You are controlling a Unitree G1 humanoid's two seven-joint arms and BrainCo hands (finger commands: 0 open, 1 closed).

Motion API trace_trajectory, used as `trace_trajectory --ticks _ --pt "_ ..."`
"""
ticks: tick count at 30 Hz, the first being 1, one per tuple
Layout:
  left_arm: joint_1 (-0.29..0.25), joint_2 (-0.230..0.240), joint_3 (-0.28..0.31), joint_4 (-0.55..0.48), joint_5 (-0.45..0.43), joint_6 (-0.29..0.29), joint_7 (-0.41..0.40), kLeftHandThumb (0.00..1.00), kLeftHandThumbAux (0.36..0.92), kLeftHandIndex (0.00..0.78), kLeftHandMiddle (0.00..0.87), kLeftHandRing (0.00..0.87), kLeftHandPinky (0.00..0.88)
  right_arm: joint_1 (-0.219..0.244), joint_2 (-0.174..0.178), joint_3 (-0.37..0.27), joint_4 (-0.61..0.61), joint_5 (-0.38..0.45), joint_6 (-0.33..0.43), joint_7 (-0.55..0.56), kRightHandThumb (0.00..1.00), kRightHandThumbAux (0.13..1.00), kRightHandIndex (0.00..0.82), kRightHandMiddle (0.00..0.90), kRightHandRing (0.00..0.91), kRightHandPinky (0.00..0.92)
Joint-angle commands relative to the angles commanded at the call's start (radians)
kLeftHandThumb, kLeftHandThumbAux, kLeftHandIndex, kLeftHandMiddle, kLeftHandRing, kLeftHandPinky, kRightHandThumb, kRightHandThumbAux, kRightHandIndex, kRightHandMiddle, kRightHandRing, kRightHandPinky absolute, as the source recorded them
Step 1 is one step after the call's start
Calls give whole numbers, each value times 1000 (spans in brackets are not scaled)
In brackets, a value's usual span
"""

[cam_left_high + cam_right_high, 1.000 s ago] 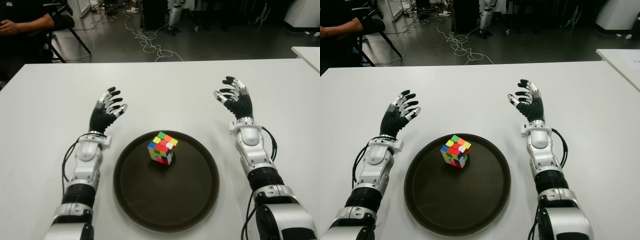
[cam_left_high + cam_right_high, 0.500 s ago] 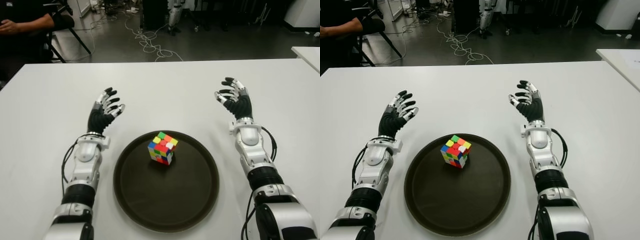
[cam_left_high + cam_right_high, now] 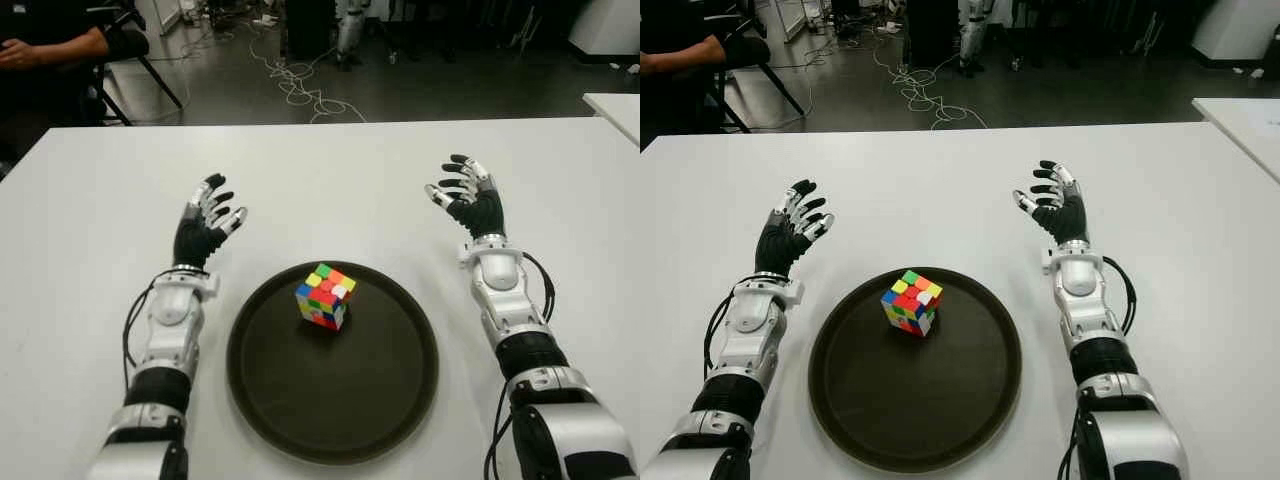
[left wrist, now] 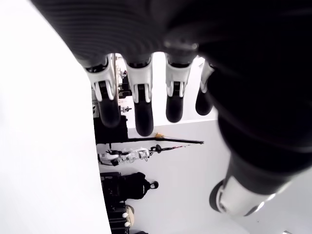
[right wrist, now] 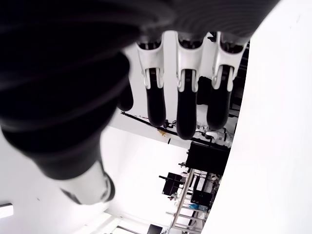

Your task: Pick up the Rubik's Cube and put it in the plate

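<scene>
Rubik's Cube [image 3: 326, 295] sits in the dark round plate [image 3: 395, 400]; left hand [image 3: 203, 229] and right hand [image 3: 468, 199] flank it, fingers spread, empty.

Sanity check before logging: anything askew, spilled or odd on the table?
Nothing stands out. The Rubik's Cube sits inside the dark plate, turned corner-on, nothing spilled. Left hand and right hand show on either side beyond the plate, fingers spread, empty.

The Rubik's Cube [image 3: 325, 295] sits in the plate [image 3: 390, 400] (toward its far edge). My left hand [image 3: 203, 226] is left of the plate, my right hand [image 3: 470, 198] right of it.
</scene>
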Motion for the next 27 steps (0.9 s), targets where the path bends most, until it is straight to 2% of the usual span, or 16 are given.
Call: trace_trajectory --ticks 7,27 --pt "-1 1 -2 7 7 -11 8 127 742 86 112 128 141 -1 -3 -1 8 6 -11 8 330 789 221 309 321 368" --pt "-4 7 3 35 16 -53 12 126 774 88 111 118 118 -9 -3 0 23 2 -16 1 346 775 245 329 338 375"
